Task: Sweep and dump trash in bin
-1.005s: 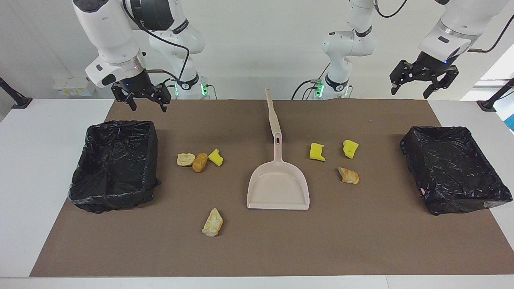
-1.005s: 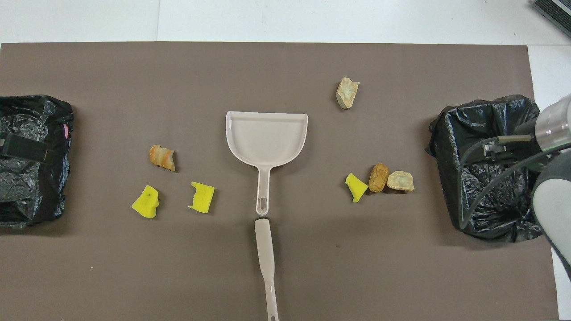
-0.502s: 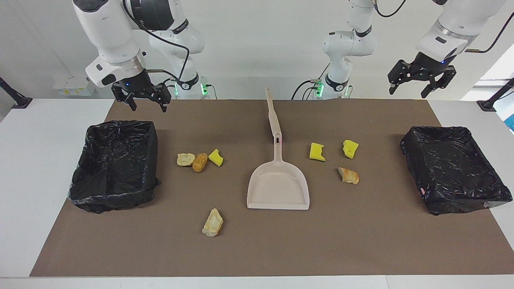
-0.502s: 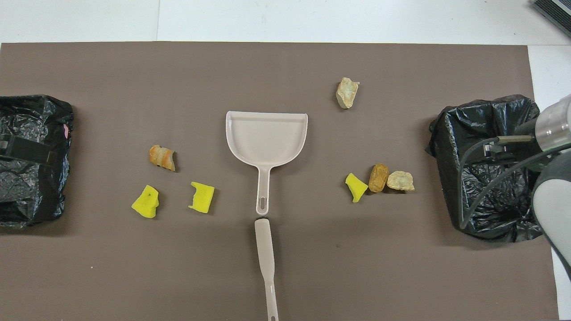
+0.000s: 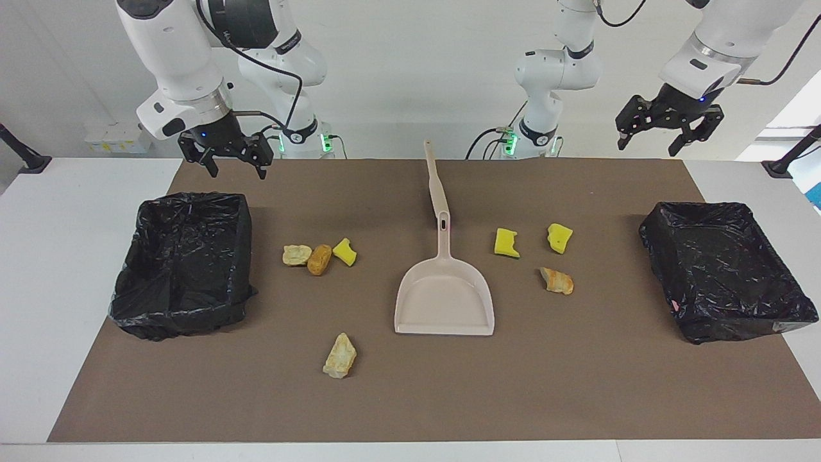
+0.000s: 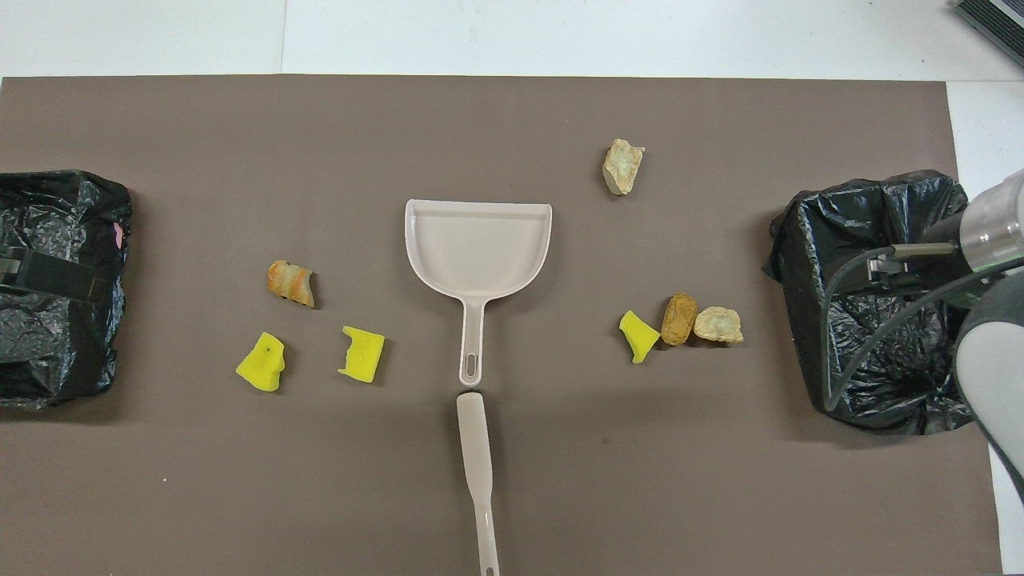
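Note:
Several pieces of trash lie on the brown mat. Toward the right arm's end are a tan lump [image 5: 296, 255], an orange-brown lump [image 5: 319, 259], a yellow chunk [image 5: 344, 251] and a beige piece [image 5: 340, 356]. Toward the left arm's end are two yellow chunks [image 5: 507, 243] [image 5: 560, 237] and a bread-like piece [image 5: 556, 280]. A beige dustpan [image 5: 444, 298] lies mid-mat, with a beige stick [image 5: 436, 186] at its handle end. A black-lined bin [image 5: 186, 317] stands at one end, another bin [image 5: 737, 327] at the other. My right gripper [image 5: 236, 172] hangs open high over its bin. My left gripper [image 5: 646, 149] hangs open, high up.
The brown mat [image 6: 512, 496] covers most of the white table. From overhead, my right arm [image 6: 988, 344] overhangs the bin [image 6: 864, 200] at its end. The left gripper's dark band [image 6: 48, 276] shows over the other bin [image 6: 72, 192].
The left gripper has drifted slightly toward the middle of the table. The right gripper and everything on the mat have stayed put.

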Available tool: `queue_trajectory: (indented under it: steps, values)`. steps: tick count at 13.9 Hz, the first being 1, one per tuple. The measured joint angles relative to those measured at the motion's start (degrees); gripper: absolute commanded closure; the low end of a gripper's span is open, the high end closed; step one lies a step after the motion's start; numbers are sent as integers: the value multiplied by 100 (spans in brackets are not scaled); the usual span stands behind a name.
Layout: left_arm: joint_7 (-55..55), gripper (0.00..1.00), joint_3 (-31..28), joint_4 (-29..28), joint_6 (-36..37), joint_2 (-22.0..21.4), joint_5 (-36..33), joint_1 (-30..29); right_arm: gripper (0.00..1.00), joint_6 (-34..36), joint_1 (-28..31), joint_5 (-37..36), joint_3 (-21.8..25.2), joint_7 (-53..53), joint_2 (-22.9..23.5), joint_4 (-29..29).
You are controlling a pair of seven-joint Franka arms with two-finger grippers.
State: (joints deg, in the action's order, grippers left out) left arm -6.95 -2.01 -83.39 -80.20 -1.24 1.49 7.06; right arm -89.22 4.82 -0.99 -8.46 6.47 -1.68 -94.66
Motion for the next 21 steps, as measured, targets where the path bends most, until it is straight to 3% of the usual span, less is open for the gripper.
queue_trajectory:
  steps: [4,13,16,21]
  values:
    - [-3,0,12,-79,-7,-38,3,13,0,0,0,0,0,0,-2,-1]
    - [81,0,50,-981,-426,-351,19,479,0,0,0,0,1,0,-34,-80]
    - [688,0,67,-1667,-768,-482,50,893,0,0,1,0,1,0,-132,-217]
    - [2123,0,121,-3478,-1941,-1000,216,2170,0,0,9,40,6,0,-298,-475]
